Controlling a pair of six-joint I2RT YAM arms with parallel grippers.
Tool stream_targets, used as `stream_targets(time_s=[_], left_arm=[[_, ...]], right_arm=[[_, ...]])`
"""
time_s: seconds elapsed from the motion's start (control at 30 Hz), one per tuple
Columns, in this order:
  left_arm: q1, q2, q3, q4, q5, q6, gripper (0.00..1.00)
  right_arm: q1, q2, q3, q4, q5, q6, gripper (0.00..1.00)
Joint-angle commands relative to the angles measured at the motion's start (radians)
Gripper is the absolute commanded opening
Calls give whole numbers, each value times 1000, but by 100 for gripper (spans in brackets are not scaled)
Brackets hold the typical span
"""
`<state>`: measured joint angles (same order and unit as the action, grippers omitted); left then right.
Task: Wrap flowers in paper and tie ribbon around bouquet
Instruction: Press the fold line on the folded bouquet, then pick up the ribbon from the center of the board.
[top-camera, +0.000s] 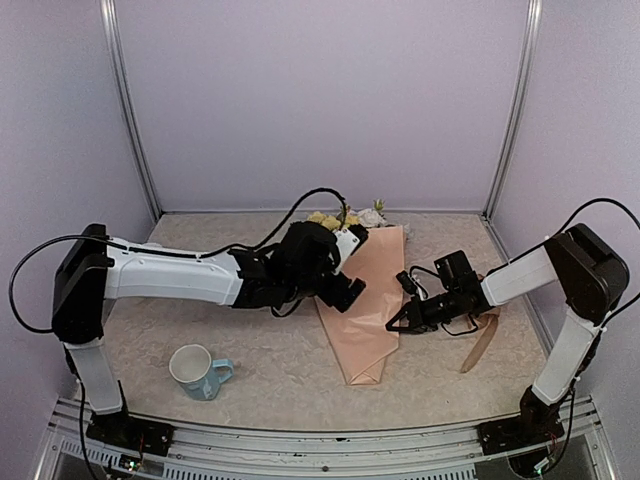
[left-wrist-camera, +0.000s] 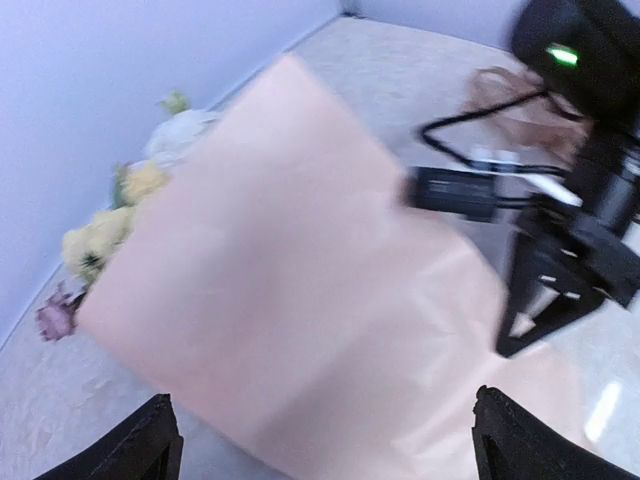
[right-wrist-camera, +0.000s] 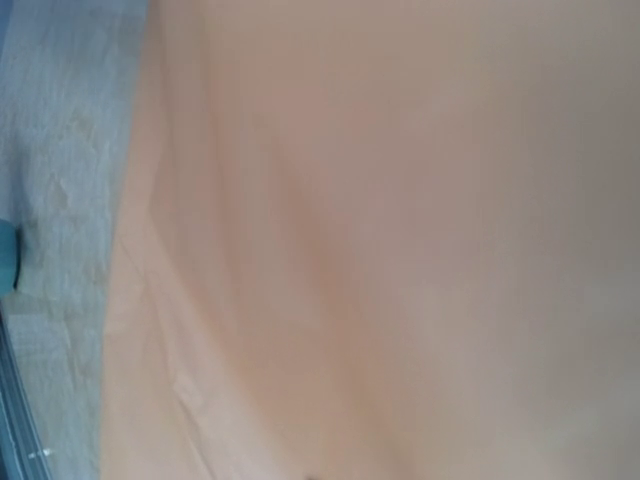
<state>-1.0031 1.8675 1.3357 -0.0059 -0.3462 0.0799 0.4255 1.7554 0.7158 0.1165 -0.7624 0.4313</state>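
The peach paper (top-camera: 365, 305) lies folded over the flowers as a long cone, its narrow end toward the near edge. Yellow and white blooms of the flowers (top-camera: 345, 215) stick out at the far end, and they also show left of the paper (left-wrist-camera: 300, 290) as flowers (left-wrist-camera: 110, 230). My left gripper (top-camera: 340, 282) hovers open over the upper left part of the paper, with nothing between its fingertips (left-wrist-camera: 150, 445). My right gripper (top-camera: 398, 325) is shut, its tips against the paper's right edge; I cannot tell whether it pinches the sheet. In the right wrist view the paper (right-wrist-camera: 400, 240) fills the frame and hides the fingers. The tan ribbon (top-camera: 480, 345) lies to the right, under the right arm.
A white and blue mug (top-camera: 200, 372) stands at the near left. Lilac walls close the table (top-camera: 250, 340) on three sides, and metal posts stand in the far corners. The right arm's body and cable (left-wrist-camera: 590, 200) sit close to the paper's right side.
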Motion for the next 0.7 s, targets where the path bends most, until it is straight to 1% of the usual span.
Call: stream_targets(time_s=[0.0,0.2,0.37,0.43,0.47,0.6,0.67], left_arm=[[-76,71,-10,-21,89,54,99],[-151,209,69,-90,80,91,99],[-181,286,81,-144,79,123,99],[-183,294,67,-156,104,121,99],[-183,295,56,-156,115,121,99],[-184,311,38,-179,132,118,99],[-183,315,27,-180,140,113,99]], right_arm=[[6,-20,19,-23,10,-6,0],[6,-25,19,-37,22,-12,0],[6,-33,20,-43,35,-12,0],[6,-39,24,-52,47,-12,0],[6,-42,27,-59,55,-12,2],[-1,-87,71,-154,100,-43,24],[-13,-155,115,-242,182,-67,31]])
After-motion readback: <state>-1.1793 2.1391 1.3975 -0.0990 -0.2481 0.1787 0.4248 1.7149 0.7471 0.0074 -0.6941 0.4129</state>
